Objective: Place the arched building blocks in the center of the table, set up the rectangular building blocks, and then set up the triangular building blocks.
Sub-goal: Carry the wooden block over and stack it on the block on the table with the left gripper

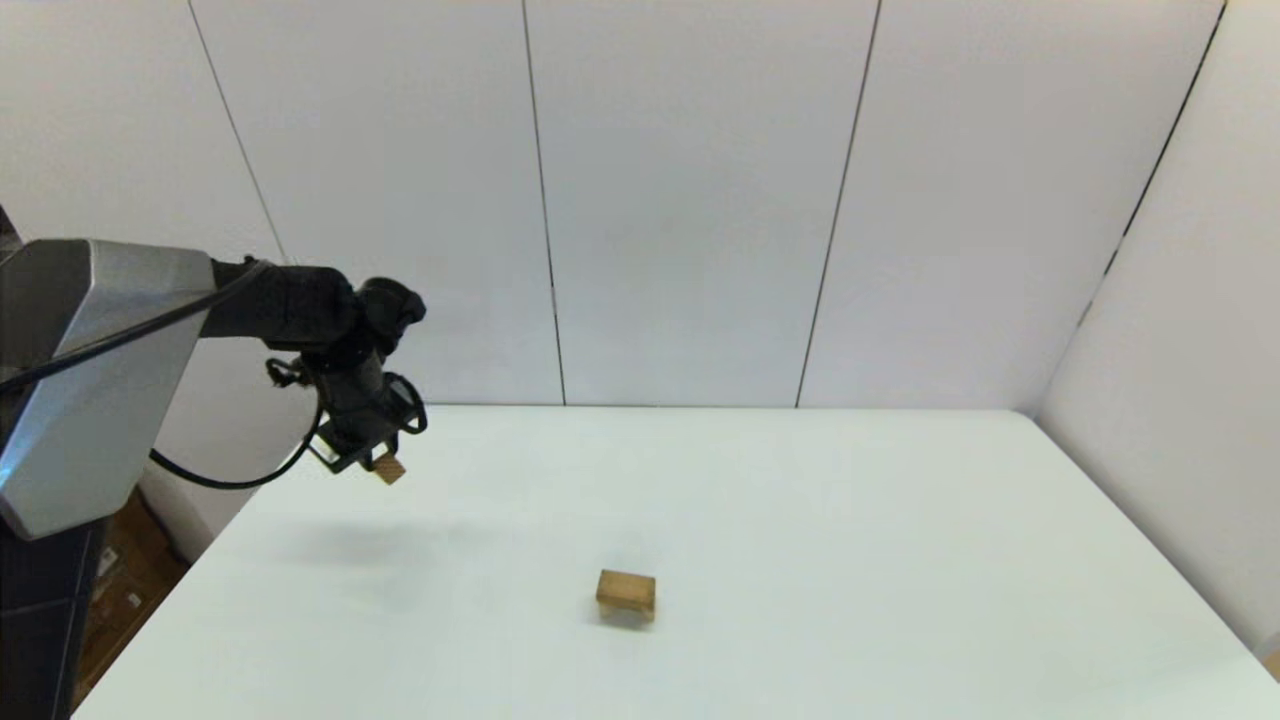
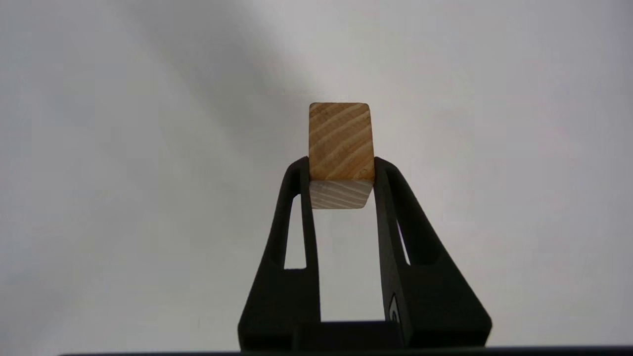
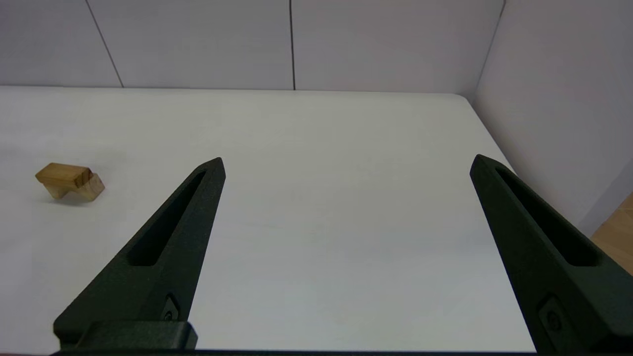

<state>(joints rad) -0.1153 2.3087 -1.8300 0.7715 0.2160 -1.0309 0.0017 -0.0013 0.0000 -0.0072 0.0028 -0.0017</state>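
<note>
The arched building block point(image 1: 626, 595) stands on the white table point(image 1: 850, 560) near its middle; the right wrist view shows it as the arched block point(image 3: 69, 180), notch facing down. My left gripper point(image 1: 375, 462) hangs above the table's far left corner, shut on a light-wood block with strong grain, which I take for the rectangular building block point(image 1: 389, 468). In the left wrist view this block point(image 2: 340, 141) sticks out past the left gripper point(image 2: 341, 165); its full length is hidden. My right gripper point(image 3: 348, 159) is open, high over the table's right side. The triangular building block is out of view.
White wall panels point(image 1: 690, 200) close off the back and right of the table. The table's left edge point(image 1: 160, 600) drops to a wooden floor. A black cable point(image 1: 230, 480) loops under the left wrist.
</note>
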